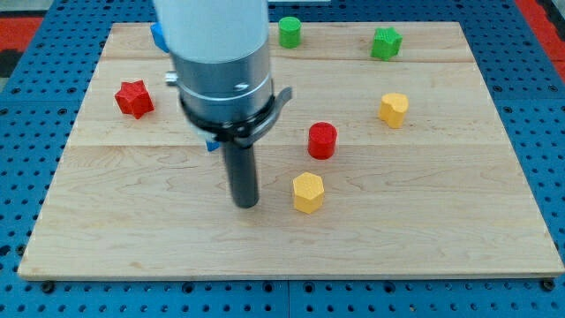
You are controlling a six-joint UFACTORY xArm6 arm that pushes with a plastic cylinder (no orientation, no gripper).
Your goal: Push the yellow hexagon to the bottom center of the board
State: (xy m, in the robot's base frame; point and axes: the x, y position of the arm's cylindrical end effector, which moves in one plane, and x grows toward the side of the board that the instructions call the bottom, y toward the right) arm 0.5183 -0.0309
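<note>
- my tip (245, 203): on the table (424, 230), near the yellow hexagon (308, 192), on its left; not touching.
- red cylinder (322, 140): just above the hexagon.
- tool: a plain rod, holds nothing.

Blue pegboard (26, 168) around wooden board (424, 221)

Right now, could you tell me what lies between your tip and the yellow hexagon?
Nothing: in the camera view, only bare board separates my tip from the yellow hexagon, which sits just to the view's right.
</note>
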